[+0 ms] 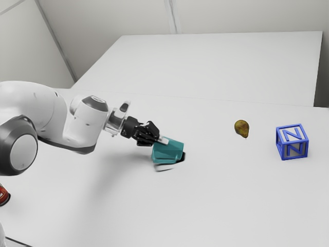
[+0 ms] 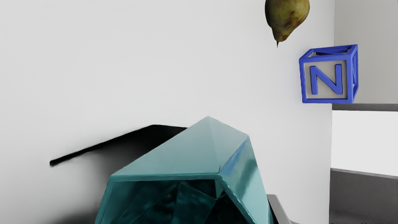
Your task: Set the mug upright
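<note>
Gripper (image 1: pixel 162 139) up against the mouth end of the mug. Whether the fingers stand apart or are clamped on its wall, I cannot tell: the mug covers too much.

Mug (image 1: pixel 168 152) tipped well over, not upright. Mouth toward the gripper, base pointing away, toward the exterior view's right. Black shadow (image 2: pixel 133 143) beside it; cannot tell if the table (image 1: pixel 231 206) bears any of its weight.

Risks, as I judge them. If the hold is weak or missing, a turn would let the smooth, slanting wall slip and the mug roll. If held only near the mouth, the heavy base may sag and swivel. Turning too low could jam an edge on the table and twist the mug loose; letting go before the base sits flat would drop it back on its side.

Farther out: pear (image 1: pixel 241 128), well apart, then block (image 1: pixel 292 142). Little threat unless the mug rolls that way. Red thing (image 1: pixel 3 196) at the exterior view's left edge, below the arm (image 1: pixel 87 121).
</note>
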Motion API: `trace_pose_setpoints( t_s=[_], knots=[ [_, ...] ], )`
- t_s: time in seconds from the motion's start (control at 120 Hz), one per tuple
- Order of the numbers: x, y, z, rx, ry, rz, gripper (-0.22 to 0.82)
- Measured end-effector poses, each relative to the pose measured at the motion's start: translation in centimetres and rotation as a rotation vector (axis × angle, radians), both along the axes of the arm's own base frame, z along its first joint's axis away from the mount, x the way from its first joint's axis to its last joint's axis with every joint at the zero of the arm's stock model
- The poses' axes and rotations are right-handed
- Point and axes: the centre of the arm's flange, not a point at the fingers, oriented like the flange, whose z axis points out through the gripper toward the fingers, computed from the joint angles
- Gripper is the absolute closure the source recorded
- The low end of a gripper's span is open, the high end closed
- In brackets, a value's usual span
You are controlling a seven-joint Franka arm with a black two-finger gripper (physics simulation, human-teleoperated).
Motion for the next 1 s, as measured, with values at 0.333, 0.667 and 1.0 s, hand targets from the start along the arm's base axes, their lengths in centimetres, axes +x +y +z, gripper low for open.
trace_pose_setpoints(
  t_s=[0.333, 0.667, 1.0],
  knots=[
    [0.6, -0.1, 2.4, 0.019, -0.045, -0.023, 0.77],
    [1.2, -0.1, 7.8, 0.338, -0.18, -0.161, 0.77],
    [0.1, 2.2, 10.0, 0.773, -0.187, -0.298, 0.77]
  ],
)
